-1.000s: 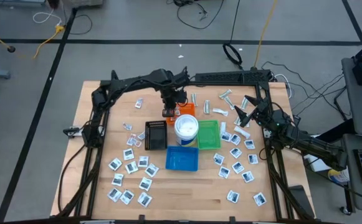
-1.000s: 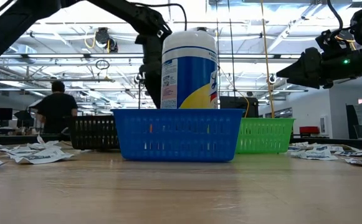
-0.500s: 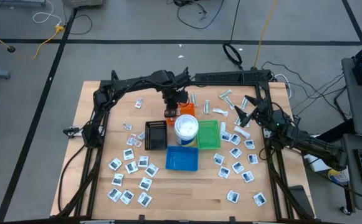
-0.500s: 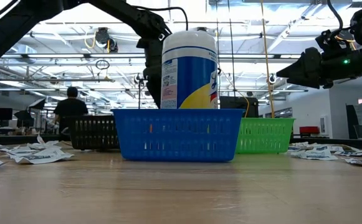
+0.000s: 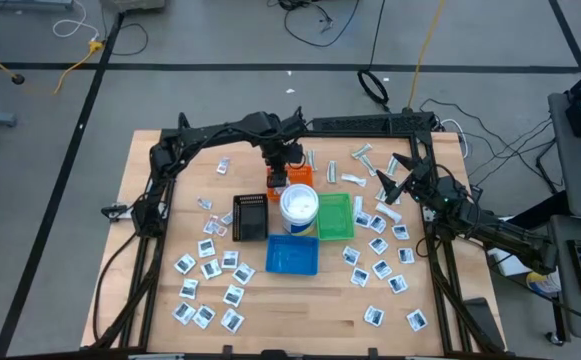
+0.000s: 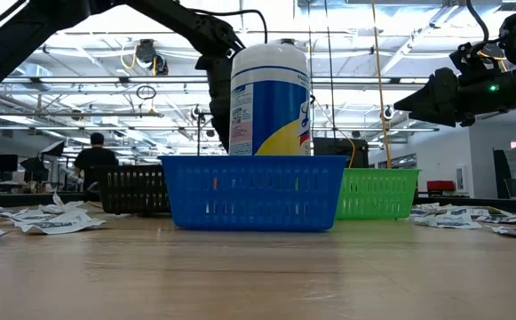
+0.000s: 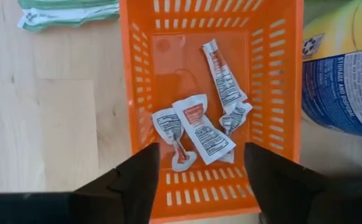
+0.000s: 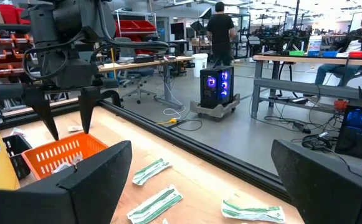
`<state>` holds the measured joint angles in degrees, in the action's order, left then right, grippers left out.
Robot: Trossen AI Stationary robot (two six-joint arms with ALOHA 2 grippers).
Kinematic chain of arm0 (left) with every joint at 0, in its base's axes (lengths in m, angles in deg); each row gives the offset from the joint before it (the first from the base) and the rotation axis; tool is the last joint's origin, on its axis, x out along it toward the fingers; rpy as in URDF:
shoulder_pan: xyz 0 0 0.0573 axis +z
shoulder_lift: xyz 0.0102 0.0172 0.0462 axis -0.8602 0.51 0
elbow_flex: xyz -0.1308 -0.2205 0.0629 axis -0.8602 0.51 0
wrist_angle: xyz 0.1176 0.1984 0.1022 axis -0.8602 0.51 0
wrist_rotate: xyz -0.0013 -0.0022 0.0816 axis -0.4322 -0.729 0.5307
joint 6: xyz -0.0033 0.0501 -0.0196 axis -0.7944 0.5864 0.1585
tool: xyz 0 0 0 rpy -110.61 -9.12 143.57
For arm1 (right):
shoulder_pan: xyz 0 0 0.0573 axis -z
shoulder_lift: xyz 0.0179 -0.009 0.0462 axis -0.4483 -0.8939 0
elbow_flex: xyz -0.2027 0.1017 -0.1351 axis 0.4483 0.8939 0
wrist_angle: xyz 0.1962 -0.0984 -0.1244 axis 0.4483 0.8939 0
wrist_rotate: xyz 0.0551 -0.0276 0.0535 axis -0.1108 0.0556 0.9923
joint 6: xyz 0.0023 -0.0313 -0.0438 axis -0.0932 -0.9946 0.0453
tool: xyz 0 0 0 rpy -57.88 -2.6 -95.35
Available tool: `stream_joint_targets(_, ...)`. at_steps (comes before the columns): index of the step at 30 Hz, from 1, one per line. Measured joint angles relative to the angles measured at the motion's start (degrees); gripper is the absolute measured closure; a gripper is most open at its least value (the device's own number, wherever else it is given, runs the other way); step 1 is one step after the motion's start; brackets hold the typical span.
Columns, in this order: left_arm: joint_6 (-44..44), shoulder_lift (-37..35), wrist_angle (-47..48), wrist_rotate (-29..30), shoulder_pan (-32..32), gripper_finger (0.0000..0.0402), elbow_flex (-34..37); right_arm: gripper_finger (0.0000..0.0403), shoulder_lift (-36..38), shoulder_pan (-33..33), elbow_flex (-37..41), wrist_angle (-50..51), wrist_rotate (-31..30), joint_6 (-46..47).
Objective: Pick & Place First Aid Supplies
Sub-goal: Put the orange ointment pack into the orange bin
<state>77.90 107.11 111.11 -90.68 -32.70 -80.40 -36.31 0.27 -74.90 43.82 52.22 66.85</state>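
My left gripper hangs open over the orange tray, fingers pointing down, touching nothing. Several red-marked white packets lie flat on the tray's floor below it. The right wrist view shows the same gripper with its fingers spread above the tray. My right gripper waits open at the table's right, above the table and level. Many first aid supplies lie scattered flat on the table, left and right.
A white tub with a blue band stands next to the orange tray. Black, blue and green trays cluster around it. Green-white wrapped strips lie near the far edge. People stand in the room beyond.
My left gripper has opened while staying above the orange tray.
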Motion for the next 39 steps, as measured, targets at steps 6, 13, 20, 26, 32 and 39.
stream_joint_targets(6,-6.66,-0.93,0.91,5.99,1.81,0.0140,0.09,0.0023,-0.01,0.00,0.00,0.00,0.01,-0.01)
stream_joint_targets(13,-24.77,-1.01,3.09,10.57,5.91,0.0151,0.09,0.0023,-0.01,0.00,0.01,0.01,0.01,0.01)
stream_joint_targets(20,-39.89,-1.03,4.26,10.48,7.74,0.0173,0.09,0.0023,-0.01,0.01,0.01,0.00,0.00,0.00)
stream_joint_targets(26,-49.37,-1.05,4.31,10.53,8.76,0.0187,0.09,0.0023,0.00,0.01,-0.01,-0.01,-0.01,-0.01)
stream_joint_targets(32,-49.09,-3.03,4.90,10.55,10.48,0.0187,4.20,0.0023,-0.02,-0.01,0.01,0.01,-0.01,-0.01)
stream_joint_targets(39,-48.89,-10.18,1.72,14.32,13.86,0.0188,15.60,0.0023,0.00,-0.01,-0.01,-0.01,-0.01,-0.01)
